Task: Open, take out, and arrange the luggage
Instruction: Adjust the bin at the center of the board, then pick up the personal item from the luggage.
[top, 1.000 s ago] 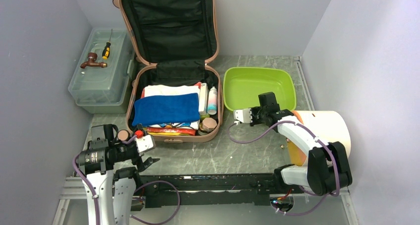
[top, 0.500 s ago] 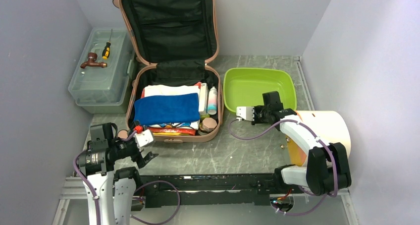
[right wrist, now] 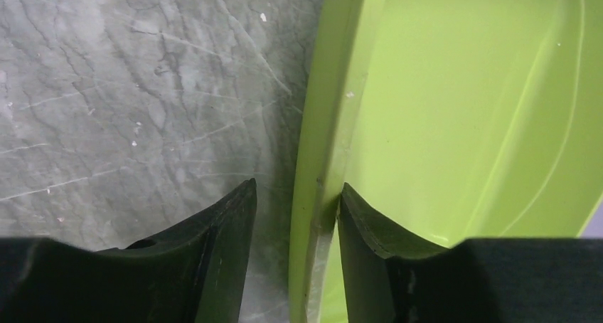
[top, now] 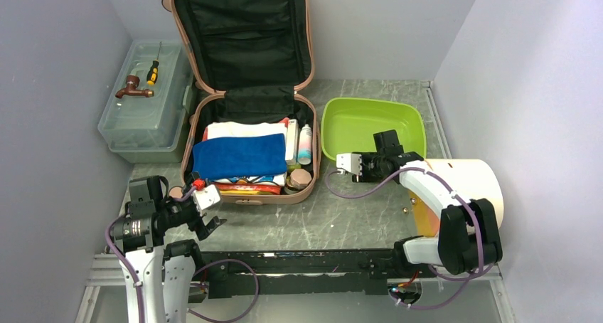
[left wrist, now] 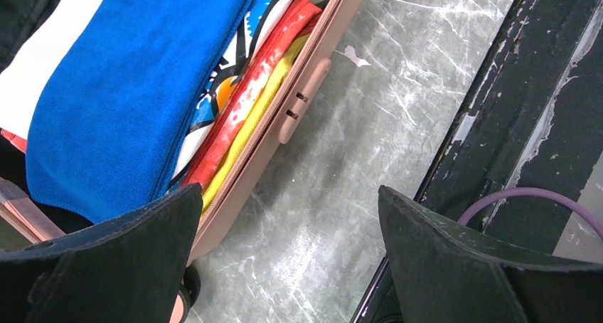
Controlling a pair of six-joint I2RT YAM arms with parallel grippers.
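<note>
You have the salmon-pink hard-shell suitcase (top: 242,38) open mid-table, lid upright: opening done. Folded blue towel (top: 238,156) inside, lime green plastic tray (top: 359,127) empty: unpacking left. Left gripper (left wrist: 288,223) wide, empty. Right gripper (right wrist: 297,216) narrowly parted astride tray rim.

The left gripper (left wrist: 288,198) was seen with jaws spread wide over the grey table (left wrist: 370,88). The luggage (left wrist: 304,99) was noted lying open at upper left, a blue towel (left wrist: 135,81) laid across white cloth (left wrist: 50,45), with a red packet (left wrist: 267,70) and a yellow packet (left wrist: 249,117) wedged against its pink wall.
</note>
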